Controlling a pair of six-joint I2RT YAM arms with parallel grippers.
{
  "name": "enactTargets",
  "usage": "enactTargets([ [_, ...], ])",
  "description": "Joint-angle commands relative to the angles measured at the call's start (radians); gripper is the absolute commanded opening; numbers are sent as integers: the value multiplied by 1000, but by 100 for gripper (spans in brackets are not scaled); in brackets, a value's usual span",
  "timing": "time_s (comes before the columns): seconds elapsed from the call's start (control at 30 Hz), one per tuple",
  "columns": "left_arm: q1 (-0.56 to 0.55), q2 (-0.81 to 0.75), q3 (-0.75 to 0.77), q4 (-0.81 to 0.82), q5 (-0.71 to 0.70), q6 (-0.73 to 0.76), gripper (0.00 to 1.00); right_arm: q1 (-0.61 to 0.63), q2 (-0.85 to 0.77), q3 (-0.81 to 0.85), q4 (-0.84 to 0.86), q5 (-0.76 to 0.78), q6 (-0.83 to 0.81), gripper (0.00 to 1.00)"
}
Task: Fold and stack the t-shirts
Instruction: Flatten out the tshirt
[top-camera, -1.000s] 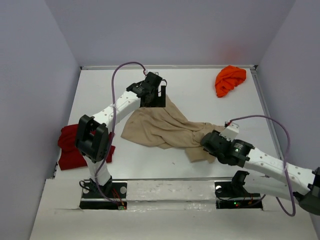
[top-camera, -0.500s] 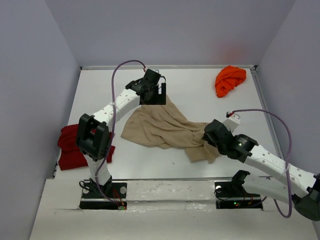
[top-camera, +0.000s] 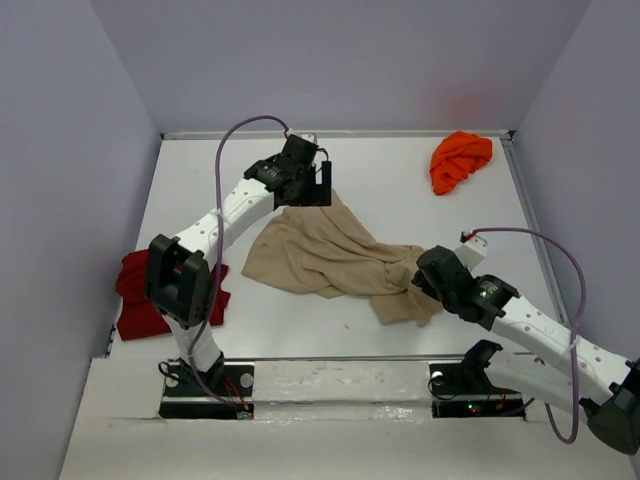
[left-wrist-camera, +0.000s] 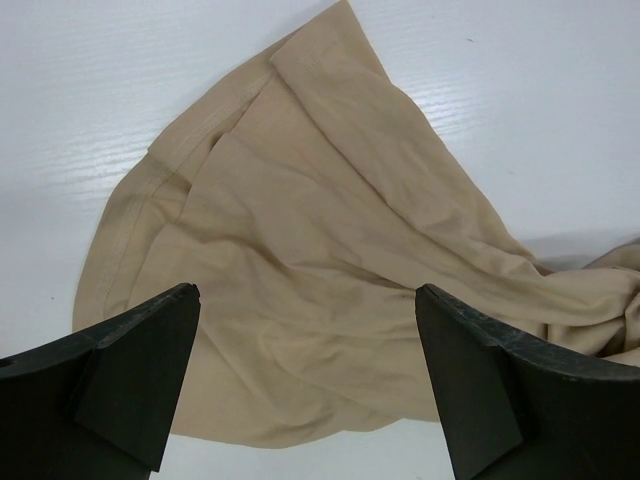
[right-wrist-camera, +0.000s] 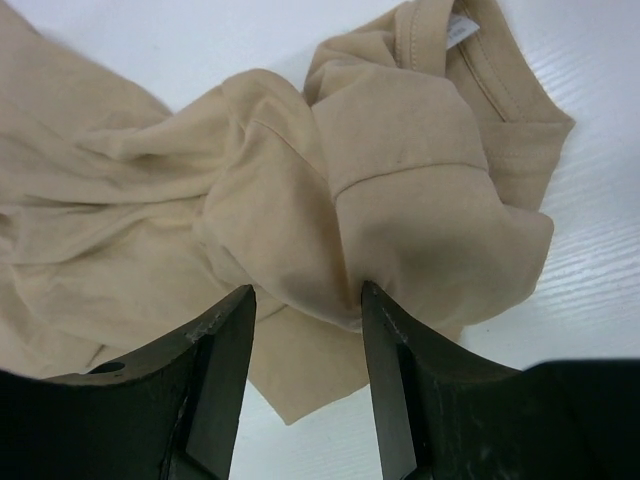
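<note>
The white table (top-camera: 400, 180) has open room along its far edge and right side. The tan shirt (top-camera: 320, 255) lies crumpled mid-table. The left arm (top-camera: 215, 225) reaches far forward, its gripper (left-wrist-camera: 305, 290) spread wide above the shirt's far corner, holding nothing. The right arm (top-camera: 530, 325) bends low, its gripper (right-wrist-camera: 307, 292) half closed above a bunched fold at the shirt's near-right end. The red shirt (top-camera: 135, 295) hugs the left edge; the orange shirt (top-camera: 460, 160) sits in the far-right corner.

Left arm (top-camera: 225, 215) stretches far forward with the left hand (left-wrist-camera: 305, 290) spread wide, right arm (top-camera: 530, 325) bends low, right hand (right-wrist-camera: 306, 295) fingers partway together
</note>
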Motion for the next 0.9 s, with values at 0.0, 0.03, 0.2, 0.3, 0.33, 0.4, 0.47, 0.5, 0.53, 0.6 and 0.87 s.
enactTargets([
  [0.0,-2,-76,19,7,33,25,99,-5,2,-40,66,1,57,51],
  [0.03,-1,-73,19,4,30,26,99,-5,25,-36,63,10,57,50],
  [0.2,-2,-56,14,5,31,29,99,-5,103,9,2,70,98,49],
  [0.3,-2,-62,10,16,37,29,99,-5,145,51,-54,117,124,48],
  [0.33,-2,-62,13,16,37,28,99,-5,149,58,-60,118,115,47],
  [0.4,-2,-56,22,10,36,29,99,-5,143,64,-71,130,123,42],
  [0.47,-1,-51,23,11,36,31,99,-5,128,55,-60,125,123,16],
  [0.5,-2,-50,23,11,36,32,99,-5,117,44,-51,125,111,1],
  [0.53,-2,-47,23,13,37,31,99,-5,116,39,-40,125,102,0],
  [0.6,-2,-45,22,18,37,28,99,-5,122,36,-25,134,89,0],
  [0.87,-2,18,62,10,20,29,99,-5,200,122,29,242,-26,0],
])
